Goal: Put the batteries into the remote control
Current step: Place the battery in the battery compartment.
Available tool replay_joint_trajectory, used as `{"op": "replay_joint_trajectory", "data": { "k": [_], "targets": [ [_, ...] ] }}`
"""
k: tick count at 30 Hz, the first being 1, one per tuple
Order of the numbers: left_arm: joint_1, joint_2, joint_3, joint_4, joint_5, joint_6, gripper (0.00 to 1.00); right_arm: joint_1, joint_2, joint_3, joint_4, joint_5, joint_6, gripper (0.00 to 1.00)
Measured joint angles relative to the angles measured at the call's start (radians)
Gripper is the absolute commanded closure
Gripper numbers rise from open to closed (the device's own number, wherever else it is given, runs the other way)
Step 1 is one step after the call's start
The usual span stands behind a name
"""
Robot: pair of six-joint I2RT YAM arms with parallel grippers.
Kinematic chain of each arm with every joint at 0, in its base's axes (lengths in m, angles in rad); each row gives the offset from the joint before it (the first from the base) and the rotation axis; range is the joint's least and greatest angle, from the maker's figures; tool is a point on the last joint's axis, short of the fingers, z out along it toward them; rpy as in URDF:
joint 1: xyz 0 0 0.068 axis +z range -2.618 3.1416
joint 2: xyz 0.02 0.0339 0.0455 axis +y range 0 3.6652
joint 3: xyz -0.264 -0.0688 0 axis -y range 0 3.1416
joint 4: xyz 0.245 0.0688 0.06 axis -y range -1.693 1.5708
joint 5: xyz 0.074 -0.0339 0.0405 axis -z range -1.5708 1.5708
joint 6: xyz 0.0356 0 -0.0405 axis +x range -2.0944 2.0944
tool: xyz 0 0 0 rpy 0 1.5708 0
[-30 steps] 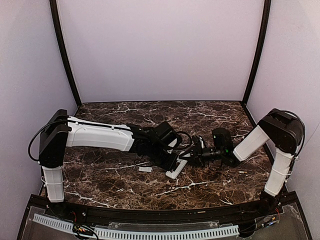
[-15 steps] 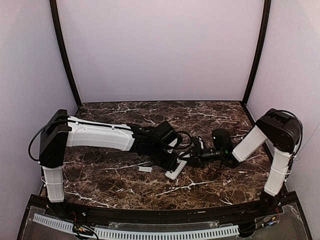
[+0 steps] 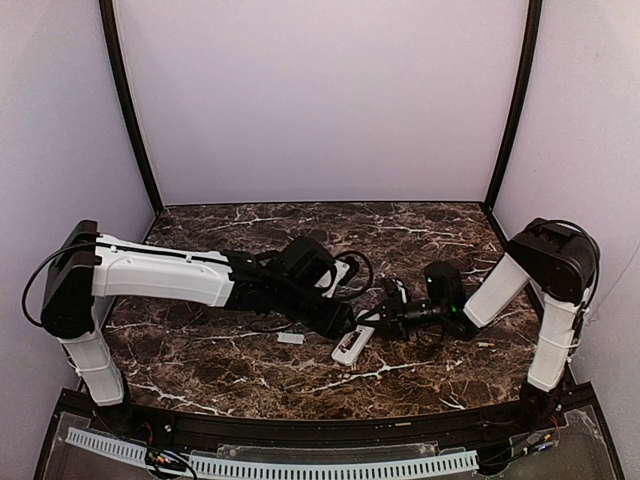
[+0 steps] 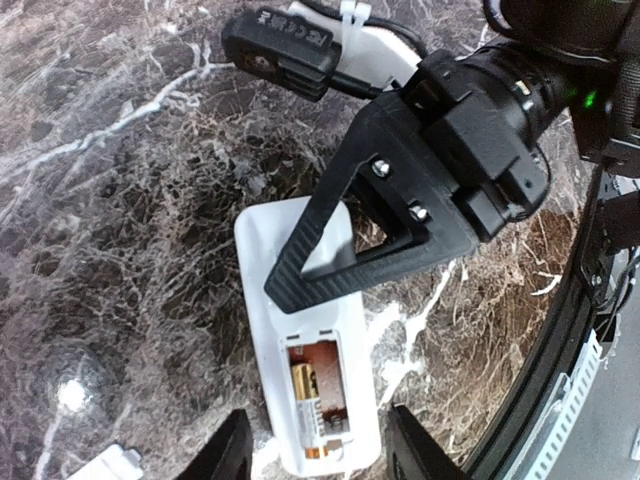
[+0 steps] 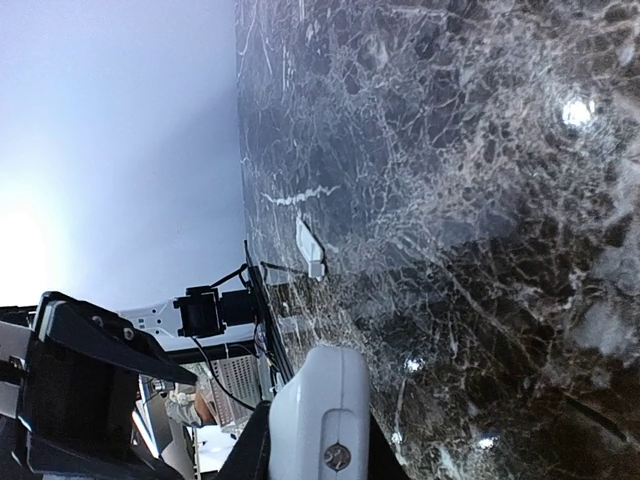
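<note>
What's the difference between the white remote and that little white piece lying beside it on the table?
The remote control is much longer than the cover piece. The remote control has an open recess with a battery inside; the cover piece looks plain and flat. One of the right arm's fingers crosses over the remote control; nothing touches the cover piece. Both are white, on the marble table.

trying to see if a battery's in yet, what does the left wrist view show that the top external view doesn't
Only the left wrist: a battery plainly seated in the open compartment of the remote control, and the left gripper open astride that end. Only the top external: both arms whole, and the table out to its edges. Both: the remote, the right gripper over its back, and the small white cover piece lying apart on the marble.
</note>
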Motion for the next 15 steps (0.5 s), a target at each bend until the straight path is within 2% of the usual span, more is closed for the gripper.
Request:
{"op": "replay_joint_trajectory", "data": {
  "k": [1,3,5,8,9,15],
  "targets": [
    [0.0,-0.046,-0.047,0.038,-0.01,0.021,0.25,0.0,0.003,0.0,0.005,-0.006,0.0,1.0],
    [0.0,-0.135,-0.137,0.101,-0.024,0.068,0.09,0.0,0.005,0.0,0.009,-0.025,-0.003,1.0],
    [0.005,-0.247,-0.242,0.177,-0.035,0.129,0.06,0.0,0.005,0.0,0.012,-0.041,-0.006,1.0],
    [0.014,-0.358,-0.335,0.257,-0.014,0.218,0.11,0.0,0.005,0.0,0.011,-0.066,-0.013,1.0],
    [0.014,-0.381,-0.352,0.278,0.008,0.273,0.16,0.0,0.005,0.0,0.011,-0.074,-0.015,1.0],
    [0.018,-0.402,-0.408,0.324,0.18,0.579,0.35,0.002,0.005,0.009,-0.006,-0.135,-0.04,1.0]
  ]
}}
